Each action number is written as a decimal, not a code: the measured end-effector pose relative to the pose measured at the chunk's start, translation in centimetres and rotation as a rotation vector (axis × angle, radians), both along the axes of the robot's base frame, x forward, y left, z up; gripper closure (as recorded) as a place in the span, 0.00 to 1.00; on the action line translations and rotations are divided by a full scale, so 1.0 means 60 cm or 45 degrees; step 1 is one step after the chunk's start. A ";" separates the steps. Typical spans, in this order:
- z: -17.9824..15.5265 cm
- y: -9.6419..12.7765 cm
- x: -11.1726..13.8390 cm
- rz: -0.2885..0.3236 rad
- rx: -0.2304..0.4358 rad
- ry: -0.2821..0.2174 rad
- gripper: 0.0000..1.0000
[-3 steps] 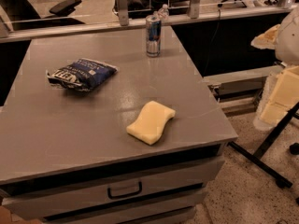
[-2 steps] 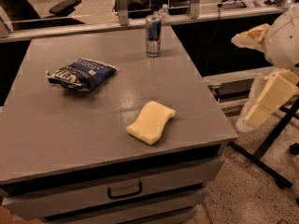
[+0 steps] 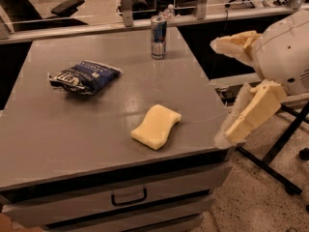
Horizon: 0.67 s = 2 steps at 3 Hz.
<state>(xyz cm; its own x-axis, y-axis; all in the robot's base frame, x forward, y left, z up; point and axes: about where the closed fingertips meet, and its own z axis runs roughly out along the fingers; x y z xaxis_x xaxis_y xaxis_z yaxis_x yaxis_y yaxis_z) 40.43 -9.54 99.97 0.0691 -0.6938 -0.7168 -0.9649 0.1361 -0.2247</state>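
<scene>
My gripper (image 3: pixel 218 92) hangs at the right of the camera view, just off the right edge of a grey table (image 3: pixel 58 134). It is open, with one cream finger (image 3: pixel 234 43) high and the other (image 3: pixel 248 114) low by the table's front right corner, and nothing between them. Nearest to it on the tabletop lies a yellow sponge (image 3: pixel 155 126). A blue chip bag (image 3: pixel 84 76) lies at the left. At the back edge a slim blue and silver can (image 3: pixel 158 36) stands upright.
The table has a drawer with a dark handle (image 3: pixel 129 197) in its front. Black stand legs (image 3: pixel 270 166) cross the speckled floor at the right. Behind the table run a rail and posts (image 3: pixel 126 6), with office chairs (image 3: pixel 67 6) beyond.
My gripper has swung left into the view, from the far right edge to beside the table's right edge. The sponge, bag and can have not moved.
</scene>
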 end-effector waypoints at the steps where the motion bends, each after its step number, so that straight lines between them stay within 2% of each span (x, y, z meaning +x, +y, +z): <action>1: -0.015 0.051 -0.009 0.004 0.129 0.054 0.00; 2: -0.015 0.051 -0.009 0.004 0.129 0.054 0.00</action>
<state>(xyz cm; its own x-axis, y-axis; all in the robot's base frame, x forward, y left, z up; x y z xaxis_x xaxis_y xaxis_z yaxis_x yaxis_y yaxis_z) 39.86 -6.50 99.09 0.0395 -0.6172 -0.7858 -0.9737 0.1528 -0.1690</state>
